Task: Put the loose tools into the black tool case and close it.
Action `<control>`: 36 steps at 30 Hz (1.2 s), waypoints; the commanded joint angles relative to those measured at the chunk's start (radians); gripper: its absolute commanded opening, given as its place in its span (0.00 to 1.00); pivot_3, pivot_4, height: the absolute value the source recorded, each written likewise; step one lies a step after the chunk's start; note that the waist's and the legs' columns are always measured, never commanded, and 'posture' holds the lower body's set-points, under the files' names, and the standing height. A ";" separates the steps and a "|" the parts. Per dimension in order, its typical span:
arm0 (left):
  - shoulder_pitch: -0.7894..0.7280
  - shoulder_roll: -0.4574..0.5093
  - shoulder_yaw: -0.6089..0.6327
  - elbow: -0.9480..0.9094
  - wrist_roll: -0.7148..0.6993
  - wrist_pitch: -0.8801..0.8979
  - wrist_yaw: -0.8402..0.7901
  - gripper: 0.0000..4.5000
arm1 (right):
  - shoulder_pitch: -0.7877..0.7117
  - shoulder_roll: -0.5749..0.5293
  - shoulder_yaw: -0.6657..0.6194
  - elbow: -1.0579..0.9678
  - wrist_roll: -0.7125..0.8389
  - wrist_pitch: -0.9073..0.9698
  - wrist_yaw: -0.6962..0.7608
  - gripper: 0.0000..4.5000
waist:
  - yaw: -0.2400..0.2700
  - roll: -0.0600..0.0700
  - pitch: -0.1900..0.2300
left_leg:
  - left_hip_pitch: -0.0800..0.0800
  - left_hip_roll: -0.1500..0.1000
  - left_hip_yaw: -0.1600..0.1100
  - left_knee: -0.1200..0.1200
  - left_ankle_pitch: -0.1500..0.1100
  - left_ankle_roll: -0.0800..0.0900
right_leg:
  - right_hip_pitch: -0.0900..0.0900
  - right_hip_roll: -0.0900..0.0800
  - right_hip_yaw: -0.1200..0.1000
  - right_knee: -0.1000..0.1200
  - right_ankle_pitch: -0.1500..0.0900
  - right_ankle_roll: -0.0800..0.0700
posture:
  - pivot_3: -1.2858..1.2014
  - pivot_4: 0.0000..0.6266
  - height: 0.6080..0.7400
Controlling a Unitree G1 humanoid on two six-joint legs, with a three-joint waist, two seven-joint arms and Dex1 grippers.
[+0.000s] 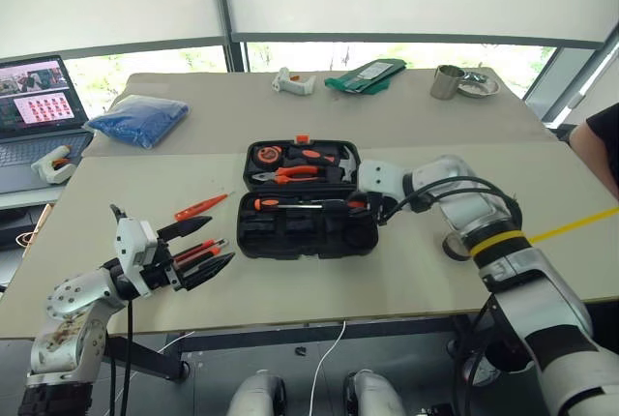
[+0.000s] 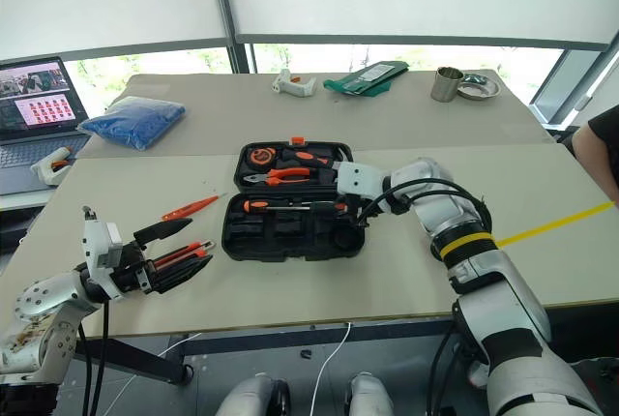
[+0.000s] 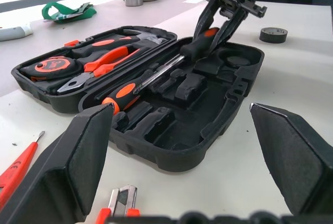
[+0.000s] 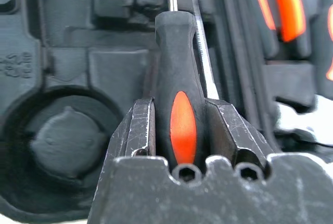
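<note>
The black tool case [image 1: 290, 240] lies open mid-table. My right gripper [image 4: 179, 125] is shut on the black-and-orange handle of a screwdriver [image 3: 204, 40], held over the case's near half, right end. A second screwdriver [image 3: 123, 96] lies in the moulded slots beside it. My left gripper [image 1: 218, 242] hangs open at the table's front left, its fingers [image 3: 88, 151] spread wide. The orange-and-black utility knife [image 1: 196, 252] lies on the table by those fingers. A slim orange screwdriver [image 1: 200, 206] rests left of the case. The small grey roll [image 3: 273, 34] sits on the table right of the case.
Orange-handled pliers [image 1: 290, 173] and a tape measure [image 1: 268, 156] fill the case's far half. On the far table are a blue bag [image 1: 140, 118], a white glue gun [image 1: 292, 81], a green packet [image 1: 366, 74] and a metal cup [image 1: 446, 81]. A laptop [image 1: 34, 111] stands far left. A person's sleeve [image 1: 600, 140] shows at right.
</note>
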 commanded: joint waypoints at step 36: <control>-0.020 -0.006 -0.033 -0.023 0.073 -0.008 0.084 1.00 | 0.013 0.182 -0.191 0.153 0.136 -0.110 -0.077 0.01 | -0.001 0.000 0.000 | 0.001 0.001 0.001 -0.001 0.001 -0.002 | 0.000 0.001 0.000 0.001 0.001 -0.001 | 0.52 0.24 1.00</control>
